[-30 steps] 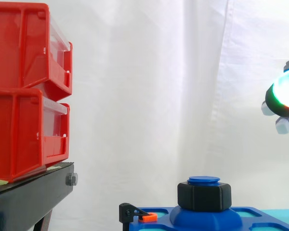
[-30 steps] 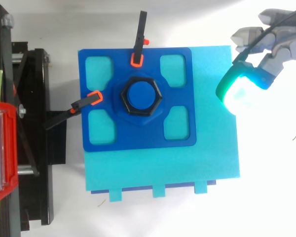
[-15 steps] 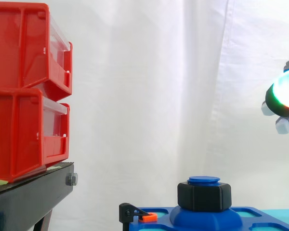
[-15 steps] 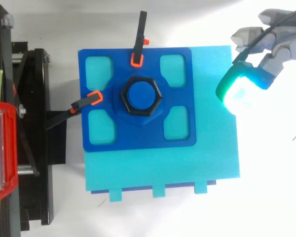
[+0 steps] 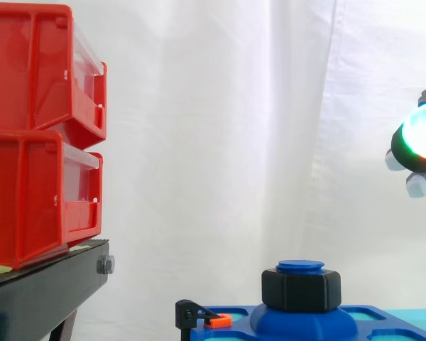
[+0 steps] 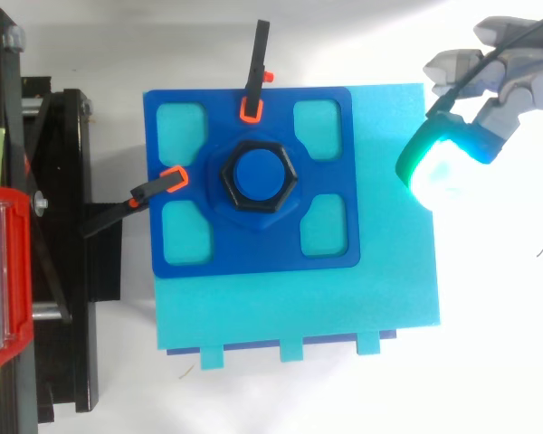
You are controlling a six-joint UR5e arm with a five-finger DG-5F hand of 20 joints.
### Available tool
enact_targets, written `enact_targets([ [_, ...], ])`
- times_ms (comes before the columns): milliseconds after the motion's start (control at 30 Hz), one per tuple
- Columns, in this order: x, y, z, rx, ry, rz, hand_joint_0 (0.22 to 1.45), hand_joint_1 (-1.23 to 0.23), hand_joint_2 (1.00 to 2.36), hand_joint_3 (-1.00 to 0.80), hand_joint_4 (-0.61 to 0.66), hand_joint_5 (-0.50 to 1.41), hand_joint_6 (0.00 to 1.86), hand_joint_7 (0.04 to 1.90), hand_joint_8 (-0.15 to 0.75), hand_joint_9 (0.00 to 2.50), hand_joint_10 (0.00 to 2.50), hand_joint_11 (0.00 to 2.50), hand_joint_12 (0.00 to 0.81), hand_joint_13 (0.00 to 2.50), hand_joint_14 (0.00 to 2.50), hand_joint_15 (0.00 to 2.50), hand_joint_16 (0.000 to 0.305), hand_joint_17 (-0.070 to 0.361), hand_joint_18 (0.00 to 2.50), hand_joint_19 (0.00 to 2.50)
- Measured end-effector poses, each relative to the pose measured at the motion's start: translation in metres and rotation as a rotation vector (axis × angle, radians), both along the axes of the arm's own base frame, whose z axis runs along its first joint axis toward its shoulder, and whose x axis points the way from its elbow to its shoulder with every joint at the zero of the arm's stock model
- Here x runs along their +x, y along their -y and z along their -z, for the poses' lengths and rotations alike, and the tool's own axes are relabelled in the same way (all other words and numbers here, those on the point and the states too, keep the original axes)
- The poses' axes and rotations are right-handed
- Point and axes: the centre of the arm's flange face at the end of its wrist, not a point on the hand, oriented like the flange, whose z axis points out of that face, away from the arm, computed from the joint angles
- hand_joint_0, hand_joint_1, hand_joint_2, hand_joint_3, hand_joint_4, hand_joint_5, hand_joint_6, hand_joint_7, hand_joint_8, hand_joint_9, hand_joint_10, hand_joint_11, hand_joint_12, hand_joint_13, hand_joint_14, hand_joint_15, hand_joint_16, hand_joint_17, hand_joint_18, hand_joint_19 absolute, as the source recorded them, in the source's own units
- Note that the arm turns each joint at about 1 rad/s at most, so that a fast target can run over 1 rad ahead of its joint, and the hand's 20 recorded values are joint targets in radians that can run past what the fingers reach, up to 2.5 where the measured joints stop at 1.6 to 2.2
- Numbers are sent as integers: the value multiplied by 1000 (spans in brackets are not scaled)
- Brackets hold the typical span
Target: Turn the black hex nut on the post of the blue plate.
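Observation:
The black hex nut (image 6: 226, 185) sits around the blue post (image 6: 259, 174) at the middle of the blue plate (image 6: 253, 253). In the side view the nut (image 5: 301, 290) stands on the plate's raised hub, and the post's flat top (image 5: 300, 266) shows just above it. My hand (image 6: 502, 99) hovers off the plate's right side, over the edge of the cyan base. One fingertip pad (image 6: 439, 167) glows white and green. Seen from the side, the hand (image 5: 417, 142) hangs well above and to the right of the nut. Its fingers are relaxed and hold nothing.
Two black clamps with orange tips (image 6: 253, 81) (image 6: 149, 192) pin the plate at its top and left edges. The plate rests on a cyan base (image 6: 389, 289). Stacked red bins (image 5: 35, 135) stand on a black stand (image 5: 42, 295) at the left.

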Motion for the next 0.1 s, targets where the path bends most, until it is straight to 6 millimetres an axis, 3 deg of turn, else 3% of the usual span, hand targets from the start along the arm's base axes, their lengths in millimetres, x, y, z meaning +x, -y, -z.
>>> enact_targets([
  [100, 0, 0, 0, 0, 0, 0, 432, -459, 1000, -500, 50, -264, 502, 731, 167, 0, 0, 0, 362, 0, 0, 0, 60, 134, 0, 0],
])
